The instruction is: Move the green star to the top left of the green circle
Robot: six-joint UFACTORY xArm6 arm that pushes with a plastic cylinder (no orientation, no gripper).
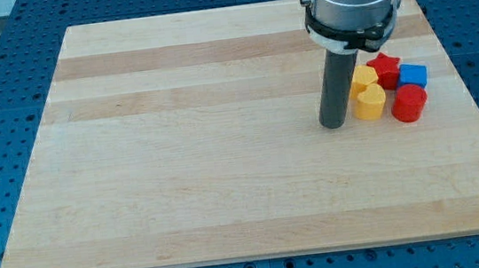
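Camera view: my tip [334,125] rests on the wooden board [180,158], just left of a cluster: two yellow blocks [368,103], a red star [384,69], a blue cube [413,76] and a red cylinder [409,104]. No claw exists. Neither green star nor green circle shows.

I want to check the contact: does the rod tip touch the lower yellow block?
No. In the camera view my tip stands immediately left of the lower yellow block, but a small gap shows.
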